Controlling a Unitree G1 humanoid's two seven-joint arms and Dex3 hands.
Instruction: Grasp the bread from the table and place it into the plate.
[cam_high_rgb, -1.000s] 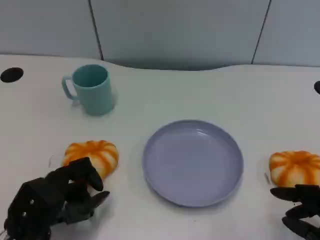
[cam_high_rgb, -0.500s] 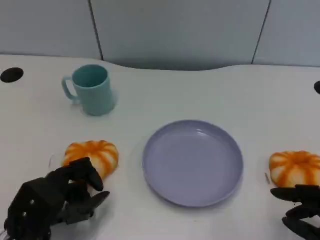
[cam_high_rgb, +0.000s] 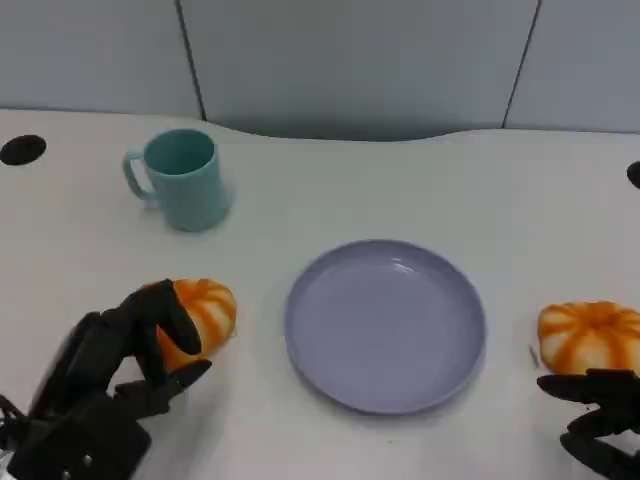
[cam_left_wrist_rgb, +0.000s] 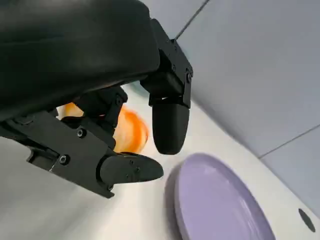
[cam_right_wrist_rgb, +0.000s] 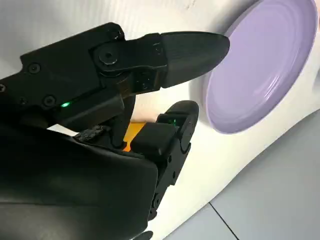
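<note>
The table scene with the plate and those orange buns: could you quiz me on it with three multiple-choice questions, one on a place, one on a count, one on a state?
1. Where does the mug stand?
A. on the plate
B. at the table's far left, beyond the left bread
C. beside the right bread

2. How many breads are there?
A. one
B. two
C. three

3. What lies in the plate?
A. nothing
B. a bread
C. the mug

Answers:
1. B: the teal mug stands on the table behind the left bread.
2. B: the left bread by the left hand, the right bread by the right hand.
3. A: the purple plate holds nothing.
</note>
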